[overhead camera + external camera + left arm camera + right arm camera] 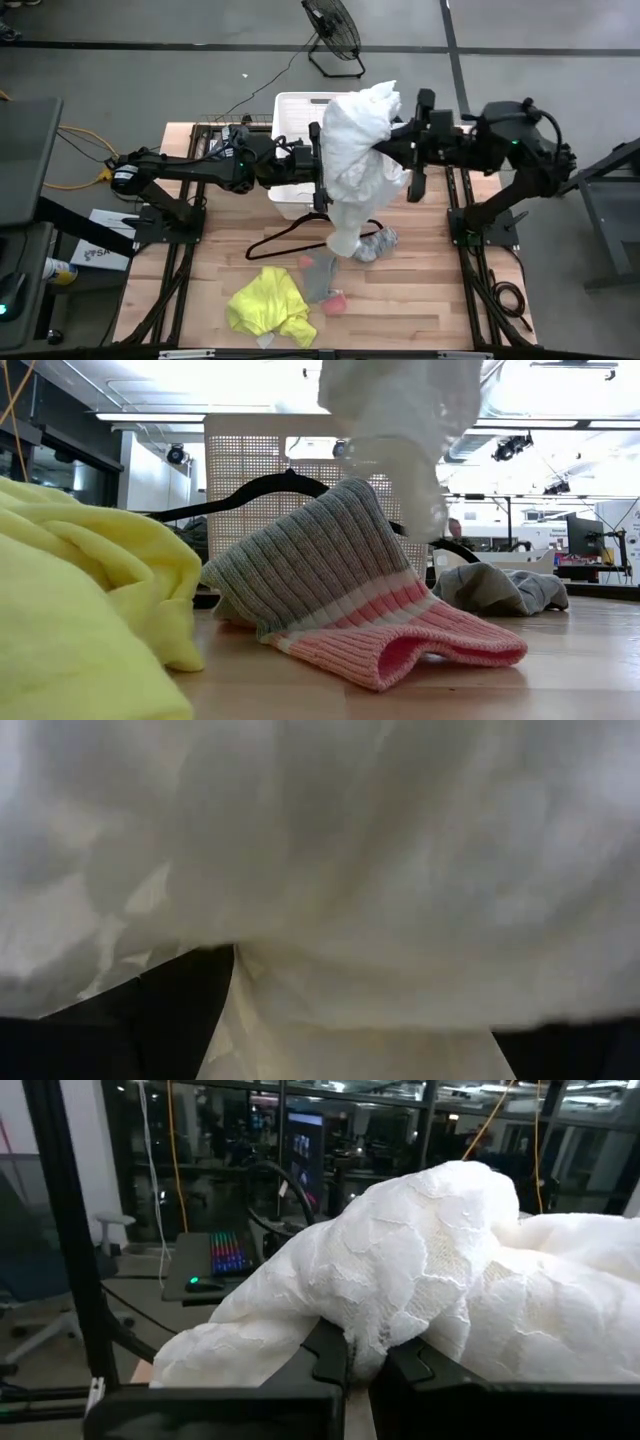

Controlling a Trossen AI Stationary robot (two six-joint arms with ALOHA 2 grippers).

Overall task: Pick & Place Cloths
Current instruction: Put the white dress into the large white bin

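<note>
White garment point(358, 150) raised over basket point(292, 105) | right pincer point(358, 1365) clenched on it | left pincer point(318, 165) spread, alongside

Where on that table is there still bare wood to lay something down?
Bare wood lies right of the pink piece, and left of the yellow cloth. It is crowded mid-table: hanger, grey pieces, hanging white garment.

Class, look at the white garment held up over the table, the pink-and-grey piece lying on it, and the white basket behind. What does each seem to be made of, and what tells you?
White garment: looks like lace, with a raised openwork pattern, matte.
Pink-and-grey piece: ribbed knit, probably cotton or wool blend; parallel ridges show.
White basket: seemingly rigid plastic, with a regular perforated grid wall.
</note>
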